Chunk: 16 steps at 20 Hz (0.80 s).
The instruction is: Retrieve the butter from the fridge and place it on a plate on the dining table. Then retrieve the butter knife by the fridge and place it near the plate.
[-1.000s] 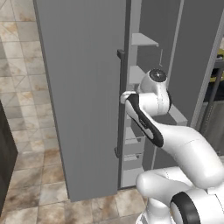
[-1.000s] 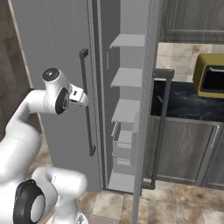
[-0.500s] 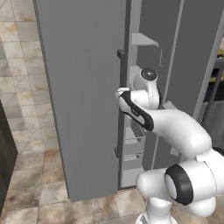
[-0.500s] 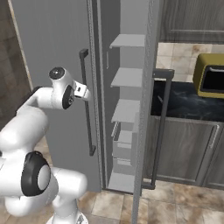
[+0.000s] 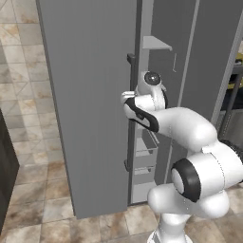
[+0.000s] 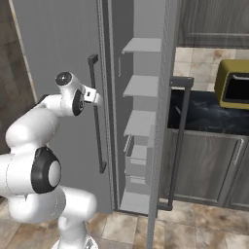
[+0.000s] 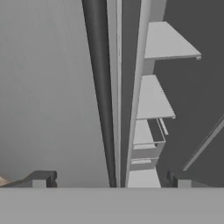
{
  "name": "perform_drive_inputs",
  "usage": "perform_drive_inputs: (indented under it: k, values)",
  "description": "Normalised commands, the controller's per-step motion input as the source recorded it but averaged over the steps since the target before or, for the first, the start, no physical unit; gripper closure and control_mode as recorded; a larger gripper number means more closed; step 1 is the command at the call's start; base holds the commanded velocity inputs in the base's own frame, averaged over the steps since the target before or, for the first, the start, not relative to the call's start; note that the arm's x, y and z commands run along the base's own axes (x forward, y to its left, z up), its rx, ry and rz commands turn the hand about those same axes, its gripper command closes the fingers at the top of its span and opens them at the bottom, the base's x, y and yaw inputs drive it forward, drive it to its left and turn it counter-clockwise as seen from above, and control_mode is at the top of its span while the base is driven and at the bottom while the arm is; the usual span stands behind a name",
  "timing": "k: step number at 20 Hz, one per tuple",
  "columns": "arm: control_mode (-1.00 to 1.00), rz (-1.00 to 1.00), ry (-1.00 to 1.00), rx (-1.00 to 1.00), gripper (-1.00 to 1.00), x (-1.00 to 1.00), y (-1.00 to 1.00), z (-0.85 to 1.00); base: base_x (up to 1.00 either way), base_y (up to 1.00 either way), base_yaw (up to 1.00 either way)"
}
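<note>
The tall grey fridge (image 5: 90,95) stands in front of me with only the right door ajar, showing pale grey shelves (image 6: 141,82) that look bare. My gripper (image 6: 96,96) is at the left door's dark bar handle (image 6: 95,114), about a third of the way down. In the hand view the gripper (image 7: 109,179) is open, and the handle (image 7: 99,87) runs up between its two fingertips (image 7: 41,178) without touching them. The butter, plate, dining table and butter knife are out of view.
The right fridge door (image 6: 163,121) hangs partly open with its own bar handle (image 6: 179,141). Beyond it is a black counter (image 6: 204,114) on grey-brown cabinets, with a yellow appliance (image 6: 233,90) on top. A dark block (image 5: 7,180) stands on the tiled floor at the far left.
The arm has swung its elbow up, and the hand has edged closer to the left door's handle. The jaws stayed open and the doors have not moved.
</note>
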Motion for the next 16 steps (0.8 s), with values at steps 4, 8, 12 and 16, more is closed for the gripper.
perform_drive_inputs:
  k: [4, 8, 12, 16]
  values:
    - [-1.00, 0.00, 0.00, 0.00, -1.00, 0.55, 0.00, 0.00, 0.00, 0.00, 0.00]
    - [-1.00, 0.00, 0.00, 0.00, -1.00, 0.46, 0.00, 0.00, 0.00, 0.00, 0.00]
    - [-1.00, -0.02, 0.00, -0.01, -1.00, 0.49, 0.08, 0.00, 0.00, 0.00, 0.00]
    - [-1.00, -0.05, 0.00, -0.01, -1.00, 0.56, 0.04, 0.00, 0.00, 0.00, 0.00]
